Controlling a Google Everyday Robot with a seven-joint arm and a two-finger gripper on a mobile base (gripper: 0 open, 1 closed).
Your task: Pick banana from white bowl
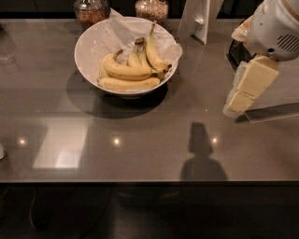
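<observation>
A large white bowl (88,42) stands at the back left of the grey table. It holds several yellow bananas (128,71) on crumpled white paper (124,29). The stems of the bananas point up and back. My gripper (234,108), cream coloured under a white arm housing (275,28), hangs over the right side of the table. It points down and to the left. It is well to the right of the bowl and apart from it, and nothing shows in it.
Two glass jars (91,9) (152,8) stand behind the bowl. A white stand (202,18) is at the back, and a dark object (235,53) sits behind the gripper. The table's front edge (140,181) runs across the lower part of the view.
</observation>
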